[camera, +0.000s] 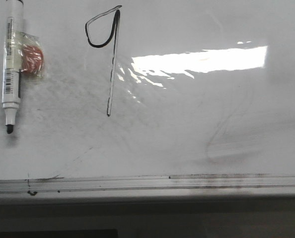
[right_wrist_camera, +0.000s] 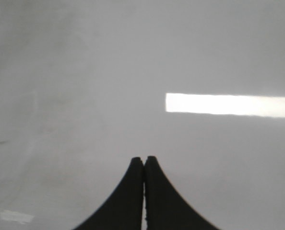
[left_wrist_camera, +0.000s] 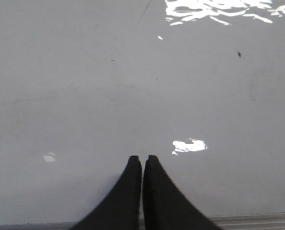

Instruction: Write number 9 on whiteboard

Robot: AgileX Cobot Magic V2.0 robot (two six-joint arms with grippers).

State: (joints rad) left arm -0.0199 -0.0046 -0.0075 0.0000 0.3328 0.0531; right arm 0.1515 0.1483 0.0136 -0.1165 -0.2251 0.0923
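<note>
The number 9 (camera: 110, 59) is drawn in thin black marker on the whiteboard (camera: 187, 129), a small angular loop at the top and a long straight stem that fades toward the near side. An uncapped marker (camera: 11, 64) lies on the board at the far left, tip toward the near edge. Neither gripper shows in the front view. My left gripper (left_wrist_camera: 142, 159) is shut and empty over bare board near the rail. My right gripper (right_wrist_camera: 144, 159) is shut and empty over bare board.
A small red item in clear wrap (camera: 31, 59) lies beside the marker. A dirty metal rail (camera: 147, 182) runs along the board's near edge and also shows in the left wrist view (left_wrist_camera: 257, 221). A faint erased curl smudge (camera: 227, 134) lies at the right.
</note>
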